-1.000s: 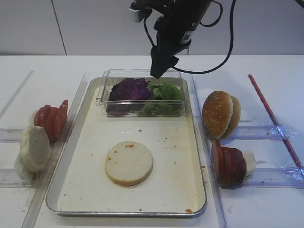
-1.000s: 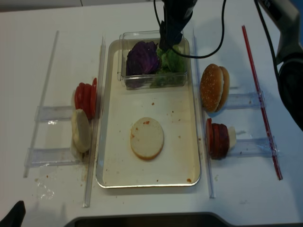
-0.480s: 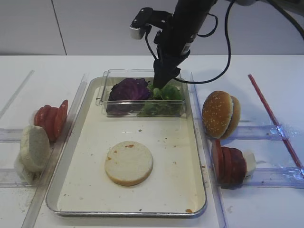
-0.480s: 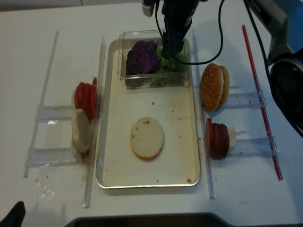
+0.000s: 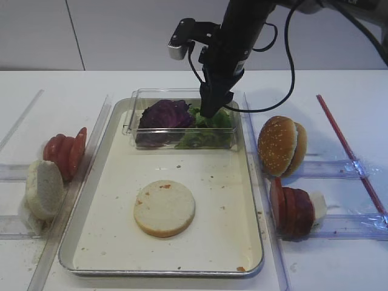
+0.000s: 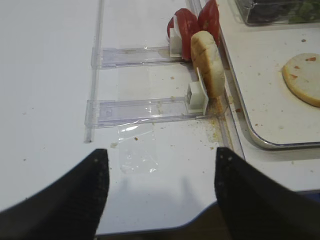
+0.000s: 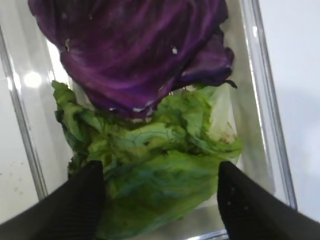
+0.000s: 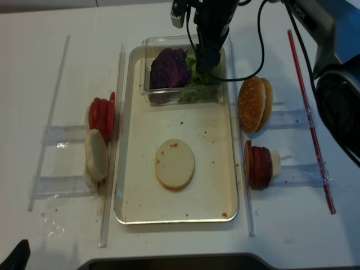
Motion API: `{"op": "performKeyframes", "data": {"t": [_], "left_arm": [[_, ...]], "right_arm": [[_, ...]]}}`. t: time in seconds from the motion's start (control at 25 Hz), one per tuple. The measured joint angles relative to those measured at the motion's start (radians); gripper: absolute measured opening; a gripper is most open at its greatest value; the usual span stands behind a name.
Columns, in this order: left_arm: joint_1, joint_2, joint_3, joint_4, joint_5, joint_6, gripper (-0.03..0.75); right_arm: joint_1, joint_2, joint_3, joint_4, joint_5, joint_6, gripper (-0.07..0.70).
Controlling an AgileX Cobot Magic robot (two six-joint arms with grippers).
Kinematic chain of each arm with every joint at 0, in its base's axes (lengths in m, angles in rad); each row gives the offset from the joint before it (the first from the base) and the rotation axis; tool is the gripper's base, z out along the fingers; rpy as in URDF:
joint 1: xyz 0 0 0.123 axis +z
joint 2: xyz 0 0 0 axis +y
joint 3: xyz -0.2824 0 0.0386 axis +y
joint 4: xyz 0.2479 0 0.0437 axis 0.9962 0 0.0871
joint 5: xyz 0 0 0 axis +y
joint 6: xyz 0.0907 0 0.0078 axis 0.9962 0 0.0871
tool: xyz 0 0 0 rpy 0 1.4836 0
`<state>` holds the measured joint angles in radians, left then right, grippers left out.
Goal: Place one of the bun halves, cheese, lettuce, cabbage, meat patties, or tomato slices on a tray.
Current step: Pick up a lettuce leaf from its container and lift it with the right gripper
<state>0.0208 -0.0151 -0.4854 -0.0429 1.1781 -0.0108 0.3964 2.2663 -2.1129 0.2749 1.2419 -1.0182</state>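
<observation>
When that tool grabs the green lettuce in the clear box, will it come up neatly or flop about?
Probably floppy: the lettuce is thin, frilly, crumpled leaves, so its edges should droop. It looks light for its size. It lies partly under the purple cabbage, so that may get dragged along. The right tool, jaws wide, straddles it.

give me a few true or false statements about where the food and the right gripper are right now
1. A bun half lies cut face up on the tray. True.
2. The right gripper is shut on the cabbage. False: its jaws are open on either side of the lettuce.
3. The lettuce and cabbage share the clear box. True.
4. The tomato slices lie on the tray. False: they stand in a clear rack left of it.
5. The sesame bun stands right of the tray. True.
</observation>
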Motion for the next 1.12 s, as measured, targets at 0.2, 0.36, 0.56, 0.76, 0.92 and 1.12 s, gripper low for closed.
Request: {"op": "performKeyframes", "data": {"t": [0.2, 0.36, 0.56, 0.76, 0.92, 1.12], "left_arm": [[0.000, 0.000, 0.000, 0.000, 0.000, 0.000, 0.420], [0.000, 0.000, 0.000, 0.000, 0.000, 0.000, 0.420], [0.000, 0.000, 0.000, 0.000, 0.000, 0.000, 0.420], [0.000, 0.000, 0.000, 0.000, 0.000, 0.000, 0.420], [0.000, 0.000, 0.000, 0.000, 0.000, 0.000, 0.420], [0.000, 0.000, 0.000, 0.000, 0.000, 0.000, 0.420]], "right_arm": [[0.000, 0.010, 0.000, 0.000, -0.001, 0.002, 0.496], [0.000, 0.010, 0.000, 0.002, -0.001, 0.004, 0.496], [0.002, 0.016, 0.000, 0.003, -0.002, 0.004, 0.496], [0.002, 0.040, 0.000, 0.006, -0.002, 0.008, 0.496], [0.002, 0.050, 0.000, 0.006, -0.007, 0.008, 0.496], [0.002, 0.066, 0.000, 0.006, -0.007, 0.008, 0.489]]}}
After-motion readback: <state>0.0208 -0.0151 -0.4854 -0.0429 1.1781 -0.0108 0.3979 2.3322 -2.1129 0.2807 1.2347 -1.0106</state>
